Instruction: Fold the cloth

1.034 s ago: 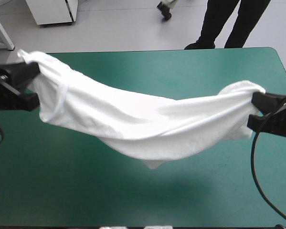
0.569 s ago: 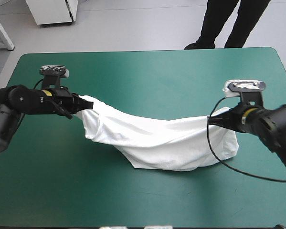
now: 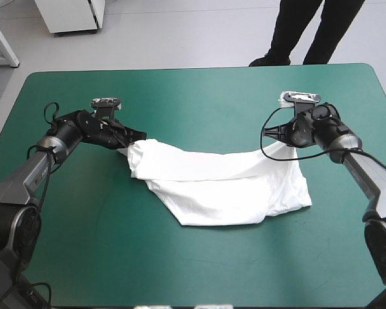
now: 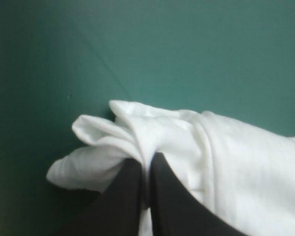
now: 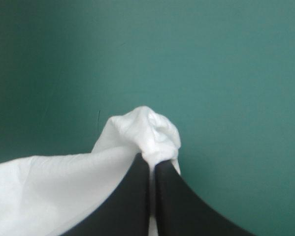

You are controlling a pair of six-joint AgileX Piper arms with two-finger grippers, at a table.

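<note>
Legible text, labels, brands, numbers, signs: none in any view.
Item, T-shirt [image 3: 225, 187]: no print or tag that can be read.
Item, teal-green table cover [image 3: 199, 96]: no marking that can be read.

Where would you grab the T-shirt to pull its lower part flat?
Probably the T-shirt's near edge, coming from the table's near side: it lies flat and free, while the left pincer and right pincer pinch its far corners.
</note>
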